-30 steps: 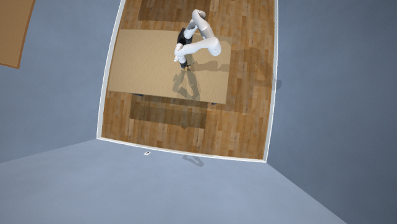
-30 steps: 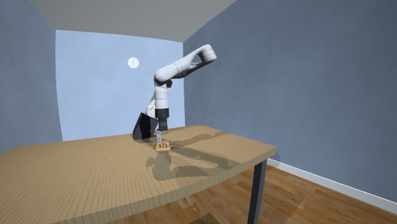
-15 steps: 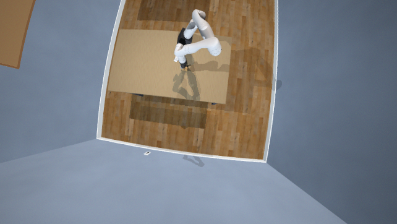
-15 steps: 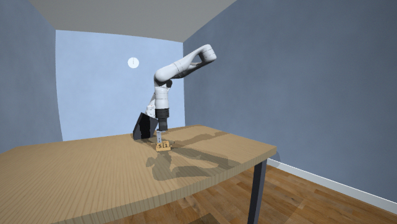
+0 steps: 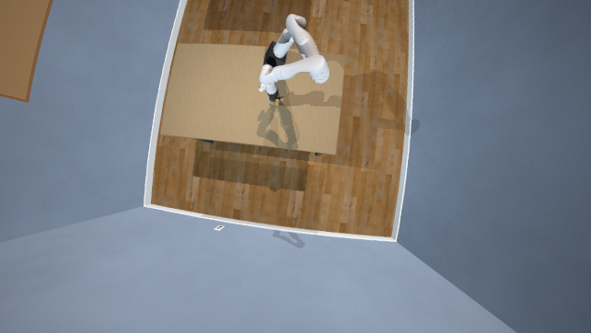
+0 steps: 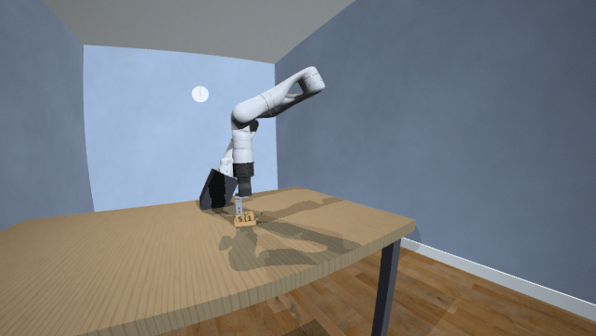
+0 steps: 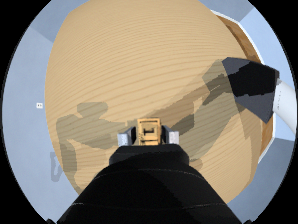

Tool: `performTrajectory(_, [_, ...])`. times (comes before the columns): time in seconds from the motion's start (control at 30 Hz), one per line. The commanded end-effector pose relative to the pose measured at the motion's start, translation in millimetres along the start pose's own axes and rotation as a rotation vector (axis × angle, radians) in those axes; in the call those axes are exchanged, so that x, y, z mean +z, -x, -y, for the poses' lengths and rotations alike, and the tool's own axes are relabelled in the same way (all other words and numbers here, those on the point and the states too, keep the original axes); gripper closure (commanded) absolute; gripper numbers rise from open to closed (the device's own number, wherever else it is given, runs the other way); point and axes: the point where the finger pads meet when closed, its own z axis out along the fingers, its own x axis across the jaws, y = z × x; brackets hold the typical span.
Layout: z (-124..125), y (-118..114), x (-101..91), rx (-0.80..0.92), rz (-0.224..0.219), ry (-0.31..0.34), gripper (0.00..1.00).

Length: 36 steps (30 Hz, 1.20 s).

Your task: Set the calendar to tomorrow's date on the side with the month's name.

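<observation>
Bare blue room, part lab, part office

The exact kind of place is uncertain — a robot arm (image 5: 299, 69) (image 6: 251, 109) at a wooden worktop (image 5: 212, 92) (image 6: 139, 251) (image 7: 125, 60) suggests a lab. Plain blue walls, white skirting (image 5: 276, 229) (image 6: 501, 277), a plank floor (image 5: 276, 207) (image 6: 418, 288) and a round wall clock (image 6: 200, 94) look more like an office — or a room at home.

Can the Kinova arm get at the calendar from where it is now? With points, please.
Looks like yes: the end effector (image 6: 244, 214) (image 7: 148, 132) is open, its fingers straddling the calendar (image 6: 245, 223) (image 7: 149, 121) in the wrist view, with nothing visible lying between them and it. Finger clearance at the cubes is hard to judge.
</observation>
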Motion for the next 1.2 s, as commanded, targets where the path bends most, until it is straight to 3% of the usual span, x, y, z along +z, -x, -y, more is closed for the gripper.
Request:
performTrajectory(0.0, [0.1, 0.5, -0.6, 0.000, 0.002, 0.000, 0.10])
performTrajectory(0.8, [0.1, 0.5, -0.3, 0.000, 0.002, 0.000, 0.10])
performTrajectory(1.17, [0.1, 0.5, 8.8, 0.000, 0.002, 0.000, 0.10])
